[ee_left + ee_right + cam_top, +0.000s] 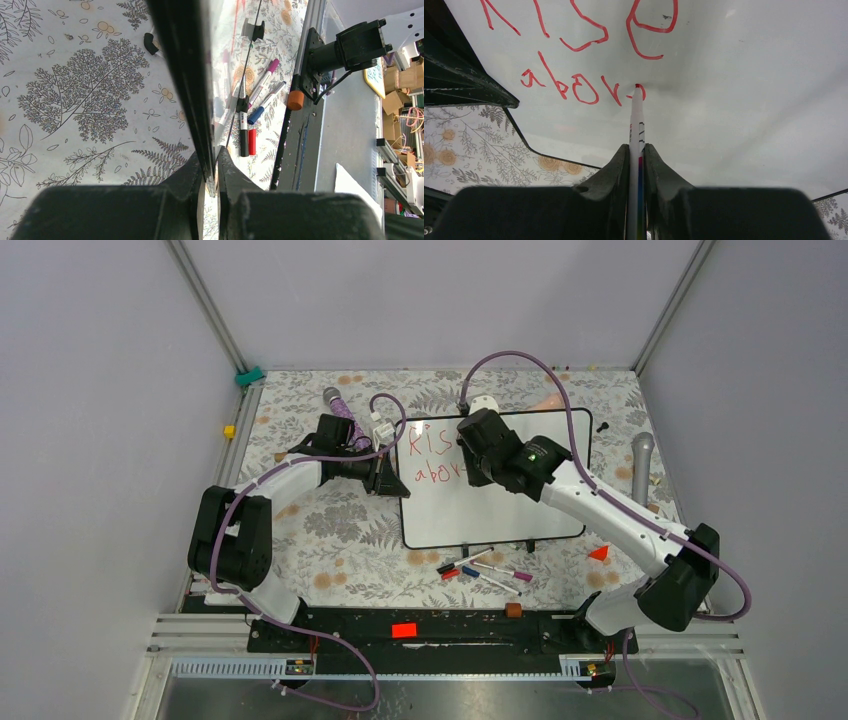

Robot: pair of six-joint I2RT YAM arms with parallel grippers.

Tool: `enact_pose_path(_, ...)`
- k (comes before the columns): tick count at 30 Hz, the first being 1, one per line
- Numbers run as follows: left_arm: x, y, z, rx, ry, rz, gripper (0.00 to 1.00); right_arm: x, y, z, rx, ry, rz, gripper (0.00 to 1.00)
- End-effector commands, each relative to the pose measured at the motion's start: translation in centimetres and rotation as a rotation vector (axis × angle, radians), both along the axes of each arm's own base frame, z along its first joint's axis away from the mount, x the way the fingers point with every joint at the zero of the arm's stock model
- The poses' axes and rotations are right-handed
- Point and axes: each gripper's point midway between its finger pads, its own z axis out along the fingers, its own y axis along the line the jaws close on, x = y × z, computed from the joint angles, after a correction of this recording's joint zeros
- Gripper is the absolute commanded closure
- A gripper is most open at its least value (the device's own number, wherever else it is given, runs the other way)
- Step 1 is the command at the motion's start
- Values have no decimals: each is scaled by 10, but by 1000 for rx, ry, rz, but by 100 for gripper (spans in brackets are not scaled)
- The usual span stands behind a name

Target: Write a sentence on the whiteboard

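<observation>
The sentence (580, 50), red, reads "Rise abov" on the whiteboard (500, 515); right gripper (637, 148) pinches a marker (636, 117), left gripper (210, 156) pinches its nine-o'clock rim.

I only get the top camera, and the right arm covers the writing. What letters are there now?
Observer: In the right wrist view, the sentence has the "e" of "Rise" finished, with "abov" below it.
Operator: Is the pen touching?
Observer: Yes, the marker rests its red tip on the whiteboard right after the "v". The right gripper is shut on it.
Operator: And the left arm?
Observer: The left gripper is shut on the whiteboard's black rim.
</observation>
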Motion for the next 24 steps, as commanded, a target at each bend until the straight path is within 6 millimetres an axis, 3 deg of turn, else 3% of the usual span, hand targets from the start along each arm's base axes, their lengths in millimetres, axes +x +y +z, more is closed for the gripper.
enact_pose_path(1, -3, 14, -35, 153, 2, 20, 100, 11, 9, 7, 56, -16, -4, 100)
enact_pose_path(14, -2, 13, -35, 155, 9, 20, 100, -12, -3, -20, 48, 60, -14, 100)
enact_pose_path(19, -2, 14, -36, 156, 9, 20, 100, -11, -19, -20, -19, 39, -41, 100)
enact_pose_path(24, -2, 14, -36, 156, 10, 20, 100, -5, -26, -6, -38, -9, -58, 100)
